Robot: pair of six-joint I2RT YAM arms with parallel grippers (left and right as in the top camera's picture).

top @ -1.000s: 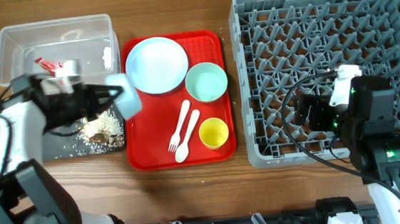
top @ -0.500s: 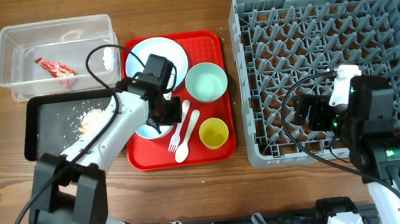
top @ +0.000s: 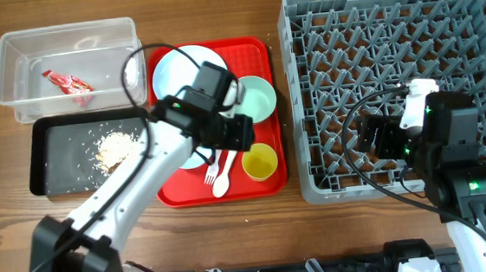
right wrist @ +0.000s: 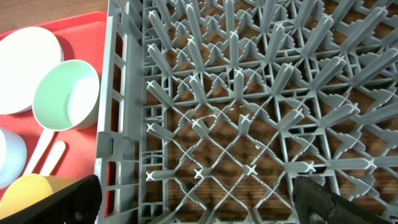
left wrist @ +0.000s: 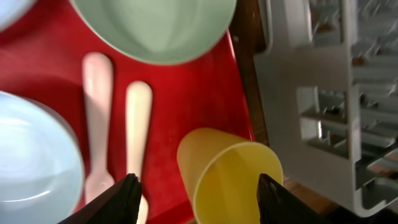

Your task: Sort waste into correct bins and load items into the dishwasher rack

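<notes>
The yellow cup [top: 261, 161] stands upright at the near right corner of the red tray [top: 254, 52], just beside the white fork [top: 213, 169] and spoon [top: 222, 183]. In the left wrist view the cup [left wrist: 230, 180] sits between the two black fingers [left wrist: 127, 194] of the left gripper [left wrist: 196, 186]. The jaws are spread wide on either side of it and hold nothing. Whether the right-hand finger touches the rim cannot be told.

A second ago this gripper was holding a pale blue bowl over the black tray [top: 41, 165]. Half a second ago it was over the left part of the red tray. Now that pale blue bowl [left wrist: 31, 162] rests on the red tray, left of the fork handle, and the left gripper [top: 245, 134] has moved right to hang over the cup. The mint bowl [top: 255, 96] and the pale blue plate [top: 173, 76] lie on the far half of the tray, where they were.

The food scraps [top: 114, 149] are heaped in the black tray. The red-and-white wrapper [top: 67, 82] lies in the clear tub [top: 13, 80] just behind it.

The right gripper [top: 373, 136] has not shifted. It hovers over the near part of the grey dishwasher rack [top: 374, 30], which holds no dishes. In its wrist view the right gripper [right wrist: 196, 190] has its fingers [right wrist: 62, 199] well apart and empty.
</notes>
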